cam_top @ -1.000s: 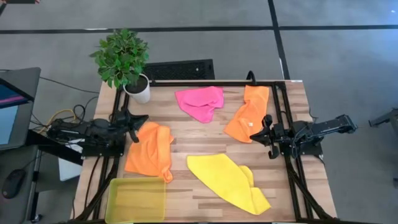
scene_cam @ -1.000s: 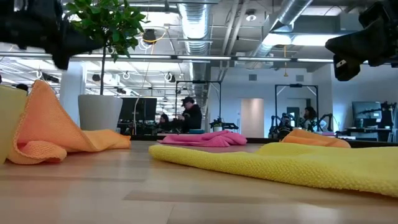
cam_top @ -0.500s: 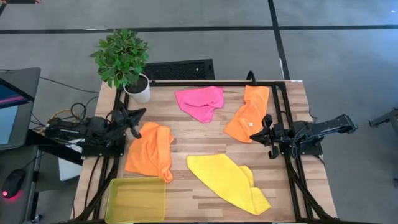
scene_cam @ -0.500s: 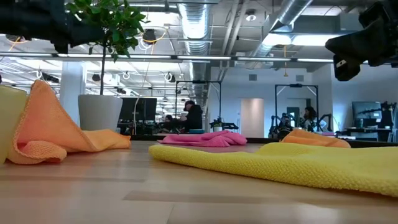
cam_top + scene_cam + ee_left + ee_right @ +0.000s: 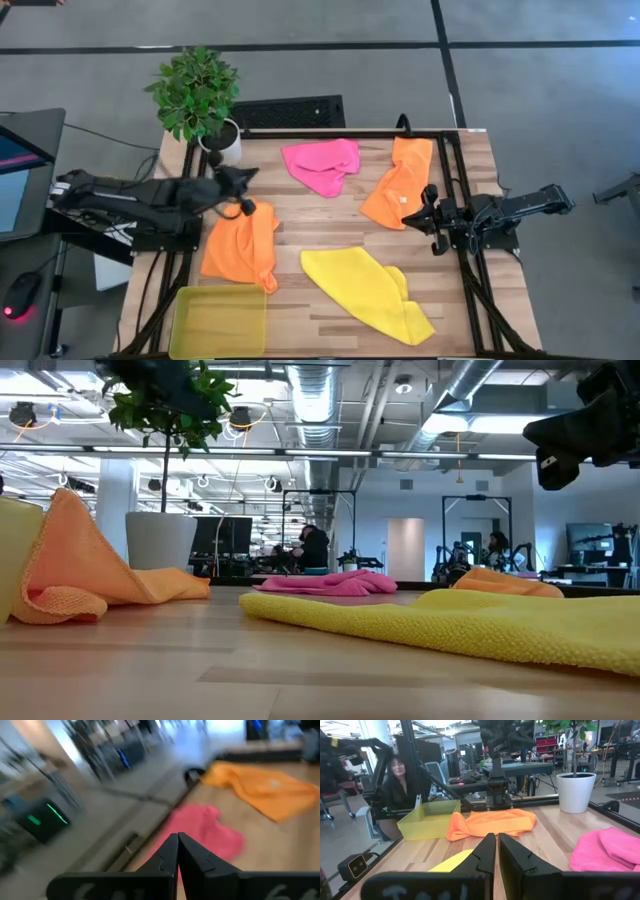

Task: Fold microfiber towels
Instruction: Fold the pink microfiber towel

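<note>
Four microfiber towels lie crumpled on the wooden table: a pink one [image 5: 322,165] at the far middle, an orange one [image 5: 398,185] at the far right, a second orange one [image 5: 240,250] at the left and a yellow one [image 5: 365,290] near the front. My left gripper [image 5: 245,182] hangs shut in the air over the far end of the left orange towel, pointing toward the pink towel [image 5: 200,832]. My right gripper [image 5: 410,222] waits at the table's right edge, slightly open and empty, beside the right orange towel.
A translucent yellow-green tray [image 5: 220,322] sits at the near left corner. A potted plant [image 5: 197,95] stands at the far left corner. Black frame rails run along the table's left and right sides. A person [image 5: 395,780] sits beyond the table's left side.
My left gripper has risen from its rest at the table's left edge and swung toward the table's middle, rolling as it went. It now hangs over the left orange towel's far end. The towels lie as before.
</note>
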